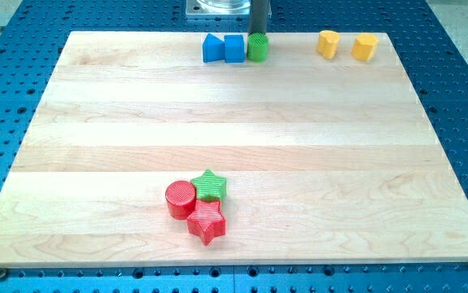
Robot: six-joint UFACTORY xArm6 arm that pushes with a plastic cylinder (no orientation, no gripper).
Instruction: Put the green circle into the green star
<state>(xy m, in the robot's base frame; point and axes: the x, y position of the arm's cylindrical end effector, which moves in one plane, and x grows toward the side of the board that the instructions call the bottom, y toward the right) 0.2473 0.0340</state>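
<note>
The green circle (256, 47) sits near the view's top edge of the wooden board, just right of two blue blocks. My tip (259, 33) stands right behind it, at its top side, touching or nearly touching it. The green star (209, 185) lies far away near the view's bottom, packed against a red circle (181, 198) on its left and a red star (207, 220) below it.
Two blue blocks (212, 49) (234, 49) stand side by side left of the green circle. Two yellow blocks (328, 43) (365, 46) sit at the view's top right. The wooden board (95, 122) lies on a blue perforated table.
</note>
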